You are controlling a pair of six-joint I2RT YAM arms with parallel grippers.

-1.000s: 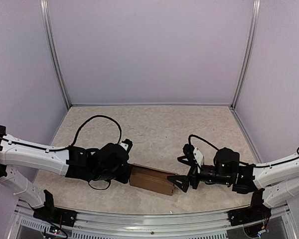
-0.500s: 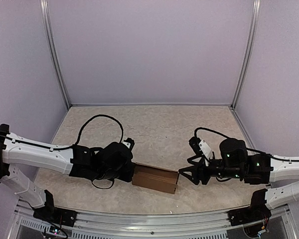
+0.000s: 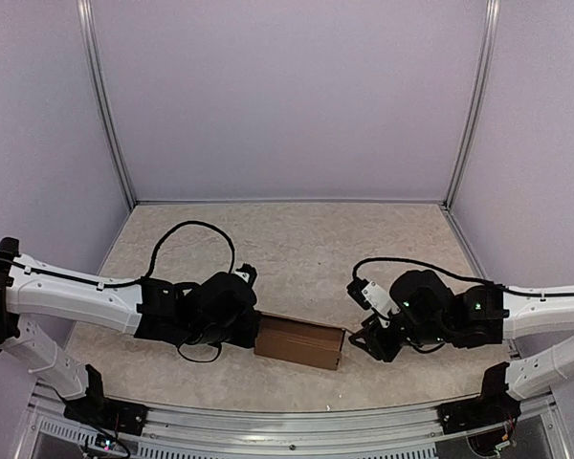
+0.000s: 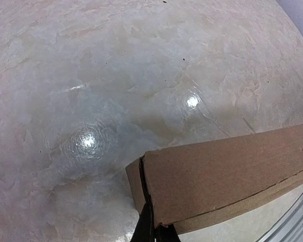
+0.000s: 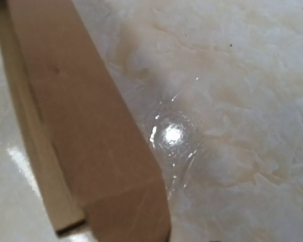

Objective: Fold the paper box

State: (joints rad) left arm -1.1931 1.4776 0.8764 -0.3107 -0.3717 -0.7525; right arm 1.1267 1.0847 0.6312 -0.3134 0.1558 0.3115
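The paper box (image 3: 299, 342) is a small open brown carton lying flat near the table's front edge. It fills the lower right of the left wrist view as a brown paper box (image 4: 227, 174), and runs down the left of the right wrist view as the paper box (image 5: 86, 131). My left gripper (image 3: 253, 332) is shut, with its black fingertips (image 4: 147, 229) pressed together against the seam at the carton's left end corner. My right gripper (image 3: 357, 339) sits just off the carton's right end. Its fingers do not show in the right wrist view.
The marbled beige tabletop (image 3: 306, 249) spreads behind the carton up to the grey back wall and metal corner posts (image 3: 124, 182). A metal rail (image 3: 287, 421) runs along the near edge. Black cables loop over both arms.
The right wrist has rolled and its wide-open fingers have drawn closer together, backing slightly off the carton's right end. The left gripper and carton have slid a little to the right.
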